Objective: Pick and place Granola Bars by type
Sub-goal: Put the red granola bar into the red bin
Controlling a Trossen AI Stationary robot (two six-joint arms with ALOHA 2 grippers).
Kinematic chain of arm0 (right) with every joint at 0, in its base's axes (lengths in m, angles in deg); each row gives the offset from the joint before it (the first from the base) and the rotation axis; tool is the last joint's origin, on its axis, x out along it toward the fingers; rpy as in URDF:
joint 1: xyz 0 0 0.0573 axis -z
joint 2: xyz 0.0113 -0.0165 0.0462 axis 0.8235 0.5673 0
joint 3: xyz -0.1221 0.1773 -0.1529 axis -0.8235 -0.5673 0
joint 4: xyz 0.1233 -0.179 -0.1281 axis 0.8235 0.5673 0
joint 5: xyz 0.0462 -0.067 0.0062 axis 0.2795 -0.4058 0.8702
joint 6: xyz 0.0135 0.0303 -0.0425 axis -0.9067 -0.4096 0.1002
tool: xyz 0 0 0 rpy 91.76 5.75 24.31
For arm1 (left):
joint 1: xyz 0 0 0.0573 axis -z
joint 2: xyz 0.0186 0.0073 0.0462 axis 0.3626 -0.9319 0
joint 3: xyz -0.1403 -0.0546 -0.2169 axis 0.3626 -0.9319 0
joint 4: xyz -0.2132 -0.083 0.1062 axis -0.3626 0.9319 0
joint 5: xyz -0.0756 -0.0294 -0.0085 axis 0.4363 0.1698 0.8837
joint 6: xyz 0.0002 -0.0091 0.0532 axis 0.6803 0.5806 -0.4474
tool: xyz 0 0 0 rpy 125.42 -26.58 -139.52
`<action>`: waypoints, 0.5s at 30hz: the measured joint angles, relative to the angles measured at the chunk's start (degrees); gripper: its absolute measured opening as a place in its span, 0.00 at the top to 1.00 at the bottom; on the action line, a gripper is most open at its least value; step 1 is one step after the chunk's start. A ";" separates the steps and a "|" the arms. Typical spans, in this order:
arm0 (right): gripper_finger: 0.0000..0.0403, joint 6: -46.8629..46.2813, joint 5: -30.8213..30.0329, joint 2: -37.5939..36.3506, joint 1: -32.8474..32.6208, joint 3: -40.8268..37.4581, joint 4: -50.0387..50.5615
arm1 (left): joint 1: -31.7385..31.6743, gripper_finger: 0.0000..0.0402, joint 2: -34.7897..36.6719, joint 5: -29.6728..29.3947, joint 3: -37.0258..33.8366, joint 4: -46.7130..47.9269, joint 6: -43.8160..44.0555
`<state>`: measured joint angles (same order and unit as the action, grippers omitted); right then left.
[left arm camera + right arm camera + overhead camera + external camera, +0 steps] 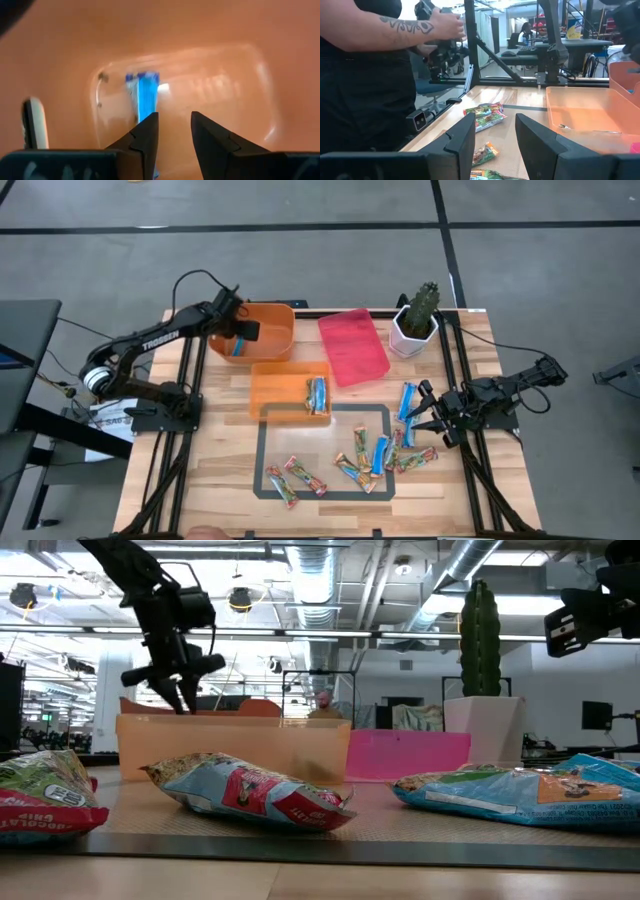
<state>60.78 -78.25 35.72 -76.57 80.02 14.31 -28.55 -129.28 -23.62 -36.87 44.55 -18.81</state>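
Multicoloured granola bars (pixel 250 790) lay before us on the bench (pixel 220 475). We saw the left gripper (pixel 172 125), jaws parted and empty, above a half-hidden blue bar (pixel 146 95) in the orange bin (pixel 272 328). Right gripper (pixel 492 132) hovered, jaws apart, empty.

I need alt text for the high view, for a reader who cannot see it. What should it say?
Seen from above, the left hand hangs over a deep orange bin with a blue bar inside. The right hand hovers by blue bars at the wooden table's right side. More bars lie in a taped rectangle, with a shallow orange tray, pink bin and potted cactus behind.
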 joint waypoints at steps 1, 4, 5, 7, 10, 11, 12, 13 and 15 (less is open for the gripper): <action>0.67 -0.02 0.00 0.00 0.00 -0.02 0.00 | 0.24 0.73 0.41 -0.06 0.47 -0.37 -0.33; 0.67 -0.01 -0.01 0.00 0.00 -0.01 -0.01 | 1.00 0.73 2.15 -0.15 1.95 -0.84 -1.32; 0.67 0.00 -0.01 0.01 0.01 0.00 -0.02 | 1.37 0.73 2.78 -0.16 2.43 -1.26 -1.70; 0.67 0.00 0.00 0.00 0.02 0.00 0.00 | 2.39 0.73 4.13 -0.19 3.28 -1.83 -2.28; 0.67 0.00 0.00 0.00 0.00 -0.02 0.00 | 4.34 0.73 6.34 -0.15 4.39 -1.83 -2.71; 0.67 0.00 -0.02 0.02 0.02 0.00 -0.02 | 5.16 0.73 7.26 -0.15 4.59 -1.89 -2.90; 0.67 -0.02 -0.02 0.02 0.00 -0.02 -0.02 | 6.11 0.73 8.17 -0.17 4.70 -1.89 -3.20; 0.67 0.00 0.00 0.00 0.02 0.00 0.00 | 7.14 0.73 9.04 -0.17 4.73 -1.89 -3.59; 0.67 -0.01 -0.01 0.02 0.01 -0.01 -0.01 | 9.42 0.73 10.81 -0.13 4.73 -1.77 -4.38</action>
<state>60.77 -78.27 35.74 -76.55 80.01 14.30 -19.13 -118.47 -23.76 -32.14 42.79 -23.19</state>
